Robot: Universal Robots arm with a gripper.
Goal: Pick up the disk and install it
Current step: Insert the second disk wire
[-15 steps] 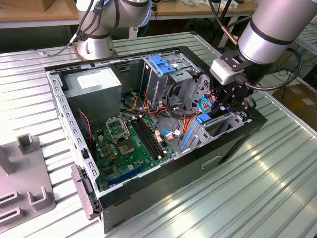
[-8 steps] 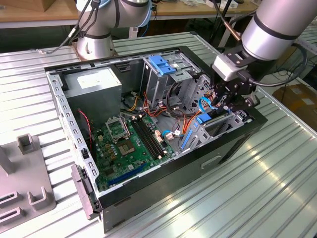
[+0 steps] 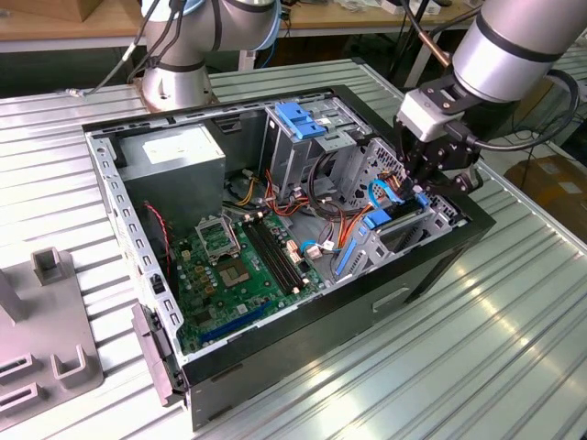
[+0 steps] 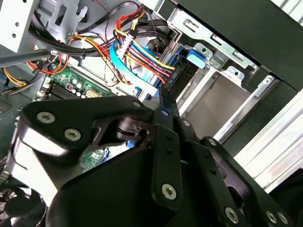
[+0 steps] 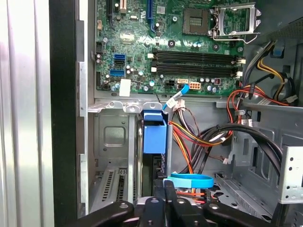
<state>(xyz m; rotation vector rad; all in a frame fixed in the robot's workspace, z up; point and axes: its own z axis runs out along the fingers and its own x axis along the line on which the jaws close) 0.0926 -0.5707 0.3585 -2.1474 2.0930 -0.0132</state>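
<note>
The disk (image 3: 383, 220) sits on edge in the metal bay at the near right corner of the open computer case (image 3: 303, 321), with its bright blue carrier showing. In both wrist views the blue carrier end (image 5: 154, 135) (image 4: 196, 57) stands in the bay slot, next to bundled cables. My gripper (image 3: 417, 188) hangs right above that bay. Its black fingers (image 5: 169, 185) are shut together beside a blue cable loop (image 5: 191, 179), and I see nothing between them. Whether the fingertips (image 4: 161, 101) touch the disk is hidden.
Inside the case lie a green motherboard (image 3: 238, 266), a power supply (image 3: 174, 156) and a tall drive cage with a blue latch (image 3: 298, 119). Red, yellow and black cables (image 5: 208, 137) crowd the bay. A grey fixture (image 3: 46, 321) stands on the exterior view's left, well away from another arm's base (image 3: 179, 78).
</note>
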